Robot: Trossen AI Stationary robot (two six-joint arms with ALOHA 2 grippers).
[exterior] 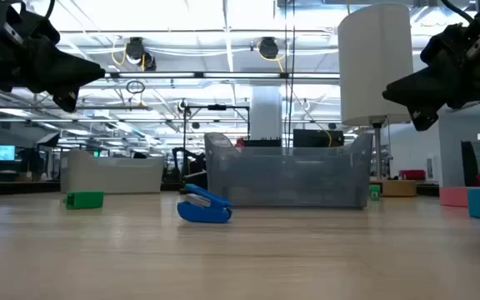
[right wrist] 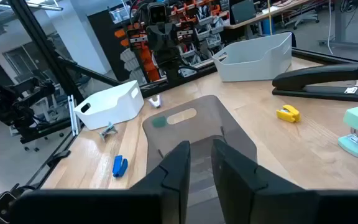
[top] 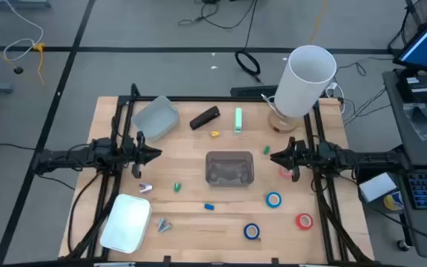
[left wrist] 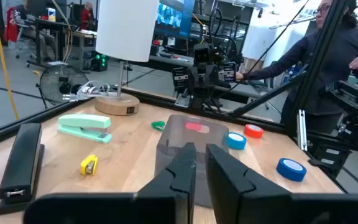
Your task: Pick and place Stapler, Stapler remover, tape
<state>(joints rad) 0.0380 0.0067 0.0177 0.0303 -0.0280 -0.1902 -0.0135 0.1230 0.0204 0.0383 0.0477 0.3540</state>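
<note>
Both arms are hanging above the table at its 2 sides, facing each other across the clear bin point(top: 230, 168) that is sitting at the table's middle. The left gripper point(top: 156, 153) is hovering at the left edge with its fingers point(left wrist: 180, 171) nearly pressed together, only a thin slit between them, pinching nothing. The right gripper point(top: 267, 156) is hovering at the right edge, its fingers point(right wrist: 178, 163) likewise drawn almost together and holding nothing.

The 4 tape rolls are all lying on the right gripper's side. The pinkish red roll point(top: 285, 172) is lying on the table just beside the right gripper, under the arm's front end. The blue roll point(top: 273, 199) is lying nearer the front edge, the red roll point(top: 304, 220) farther toward the front right corner, and the second blue roll point(top: 251, 231) close to the front edge. All 4 are well apart from the left gripper, across the bin.

The black stapler point(top: 204, 118) and the mint green stapler point(top: 239, 120) are lying behind the bin, between the 2 grippers and touching neither. A small yellow staple remover point(top: 215, 134) is lying between those staplers and the bin. A blue staple remover point(top: 209, 207) is resting in front of the bin, and a green one point(top: 176, 187) is lying off its front left corner, nearer the left gripper.
</note>
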